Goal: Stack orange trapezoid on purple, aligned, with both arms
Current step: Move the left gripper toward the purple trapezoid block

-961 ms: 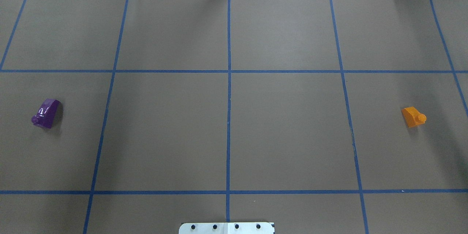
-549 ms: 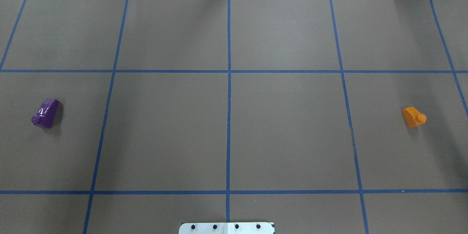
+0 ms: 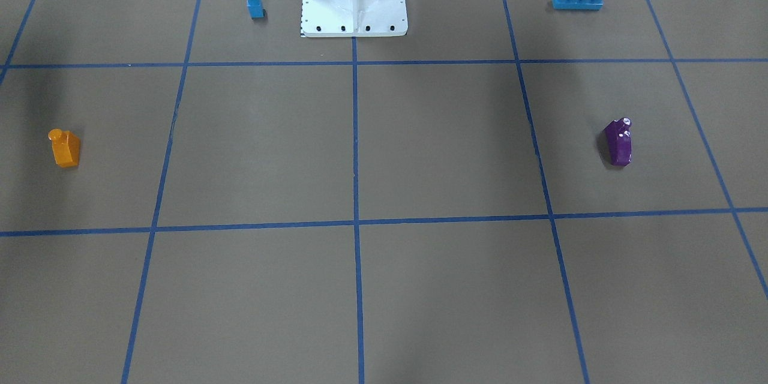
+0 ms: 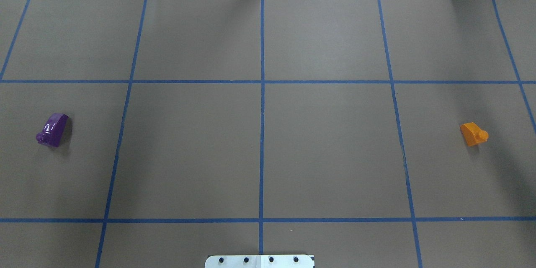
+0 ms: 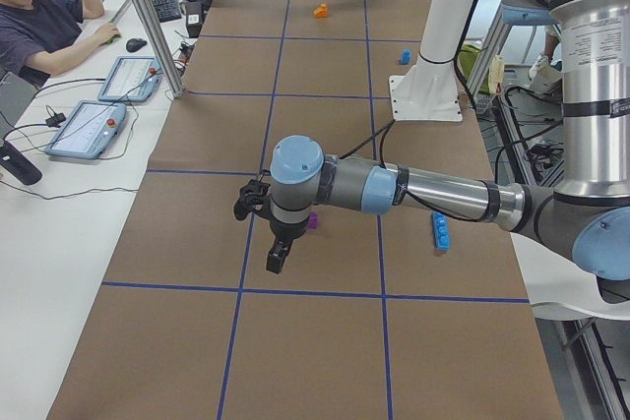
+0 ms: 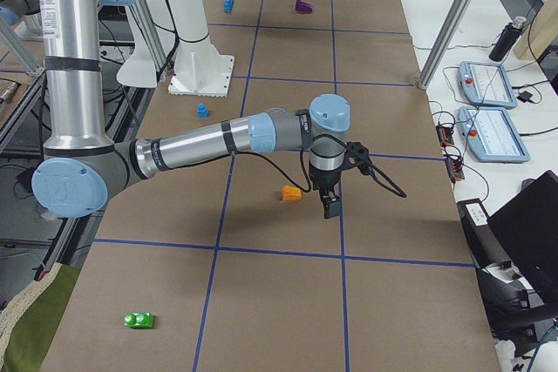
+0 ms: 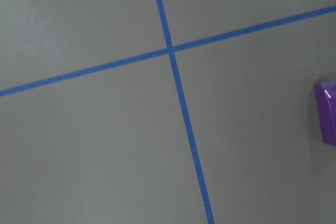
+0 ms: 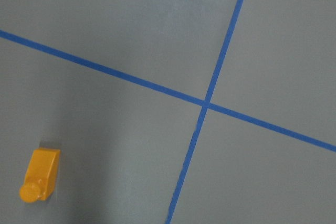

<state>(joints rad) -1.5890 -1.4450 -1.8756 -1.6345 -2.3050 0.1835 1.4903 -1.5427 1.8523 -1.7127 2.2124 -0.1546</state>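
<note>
The orange trapezoid [image 4: 473, 134] lies on its side on the brown table at the right; it also shows in the front view [image 3: 64, 147] and the right wrist view [image 8: 41, 176]. The purple block [image 4: 53, 129] lies on its side at the far left, also seen in the front view [image 3: 618, 141] and at the left wrist view's right edge [image 7: 326, 111]. The left gripper [image 5: 275, 261] hangs above the table next to the purple block [image 5: 312, 222]. The right gripper [image 6: 330, 207] hangs beside the orange block [image 6: 291, 192]. I cannot tell whether either gripper is open or shut.
A small blue single-stud block [image 3: 255, 5] and a long blue four-stud brick [image 3: 578, 0] lie near the robot's white base [image 3: 354, 18]. A green block [image 6: 139, 320] lies at the table's right end. Operators' tablets [image 5: 84, 130] sit along the far side.
</note>
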